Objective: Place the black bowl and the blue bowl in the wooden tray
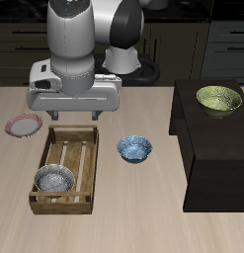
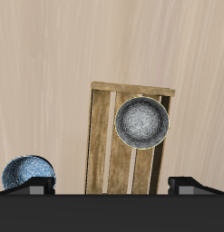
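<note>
Claw (image 2: 112, 184) spread, empty, high above the tray (image 1: 66, 169); beside it, blue bowl (image 1: 134, 148): light, rigid, slick—pinch 1 rim wall.

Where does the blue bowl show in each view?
Exterior view: the blue bowl sits on the table beside the wooden tray, outside it.
Wrist view: the blue bowl is at the picture's edge, apart from the tray.
Shared landmark: the black bowl inside the tray.

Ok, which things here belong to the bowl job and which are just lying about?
Job: black bowl, already in the wooden tray; blue bowl, on the table.
Lying about: pink-rimmed plate; olive-green bowl on the dark cabinet.
</note>
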